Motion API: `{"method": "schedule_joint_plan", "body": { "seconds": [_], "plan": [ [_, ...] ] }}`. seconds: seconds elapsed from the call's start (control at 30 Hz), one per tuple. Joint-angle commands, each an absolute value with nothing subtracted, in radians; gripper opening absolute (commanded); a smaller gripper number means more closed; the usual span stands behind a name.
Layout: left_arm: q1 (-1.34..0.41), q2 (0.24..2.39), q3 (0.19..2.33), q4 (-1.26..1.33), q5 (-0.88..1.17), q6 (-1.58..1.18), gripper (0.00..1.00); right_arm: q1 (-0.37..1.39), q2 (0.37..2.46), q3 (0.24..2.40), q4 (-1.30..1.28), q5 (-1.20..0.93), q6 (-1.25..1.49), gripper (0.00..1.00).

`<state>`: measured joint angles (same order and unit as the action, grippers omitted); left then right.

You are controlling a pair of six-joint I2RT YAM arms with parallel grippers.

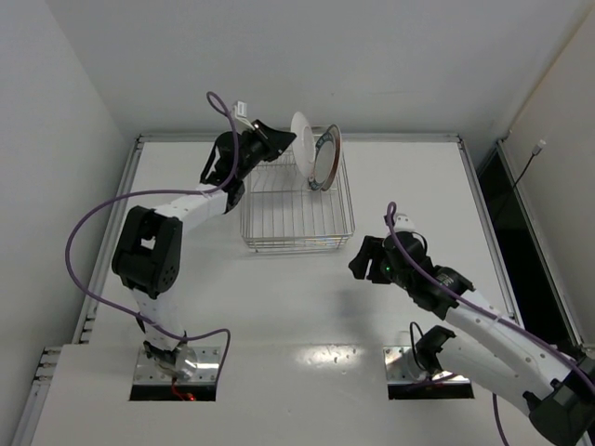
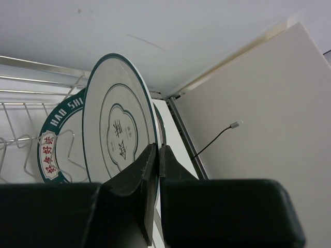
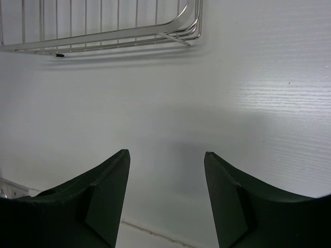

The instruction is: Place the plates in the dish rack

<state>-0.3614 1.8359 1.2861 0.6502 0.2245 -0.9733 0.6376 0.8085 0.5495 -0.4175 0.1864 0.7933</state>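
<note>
The silver wire dish rack (image 1: 297,212) stands at the table's far middle. My left gripper (image 1: 282,139) is shut on the rim of an upright white plate (image 1: 299,133) at the rack's far end. In the left wrist view the gripper (image 2: 158,147) pinches this ringed plate (image 2: 116,124) by its edge. The teal-rimmed plate (image 2: 54,150) stands in the rack (image 2: 31,93) right beside it, and it also shows in the top view (image 1: 327,156). The orange sunburst plate is not visible. My right gripper (image 1: 358,262) is open and empty over bare table, right of the rack's near corner (image 3: 103,36).
A raised metal rail (image 1: 476,200) runs along the table's right edge, with a dark gap beyond it. White walls close in the far and left sides. A thin cable with a plug (image 2: 235,124) hangs on the right wall.
</note>
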Motion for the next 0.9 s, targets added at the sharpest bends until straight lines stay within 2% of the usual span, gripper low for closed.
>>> {"method": "schedule_joint_plan", "body": {
  "seconds": [0.0, 0.23, 0.43, 0.57, 0.77, 0.8, 0.87],
  "plan": [
    [-0.370, 1.854, 1.296, 0.779, 0.218, -1.002, 0.00, 0.615, 0.796, 0.540, -0.368, 0.156, 0.792, 0.56],
    [-0.370, 1.908, 1.296, 0.779, 0.250, -1.046, 0.00, 0.595, 0.796, 0.531, -0.359, 0.126, 0.792, 0.56],
    [-0.370, 1.942, 1.364, 0.672, 0.238, -1.006, 0.00, 0.575, 0.796, 0.522, -0.359, 0.107, 0.782, 0.56],
    [-0.370, 2.000, 1.462, 0.508, 0.219, -0.967, 0.00, 0.557, 0.796, 0.522, -0.350, 0.077, 0.782, 0.58],
    [-0.370, 2.033, 1.502, 0.494, 0.273, -0.942, 0.01, 0.526, 0.796, 0.512, -0.350, 0.057, 0.773, 0.58],
    [-0.370, 2.022, 1.511, 0.483, 0.273, -0.931, 0.04, 0.526, 0.796, 0.512, -0.350, 0.048, 0.773, 0.58],
    [-0.379, 2.000, 1.528, 0.439, 0.255, -0.884, 0.24, 0.517, 0.796, 0.512, -0.350, 0.048, 0.773, 0.58]
  ]
}}
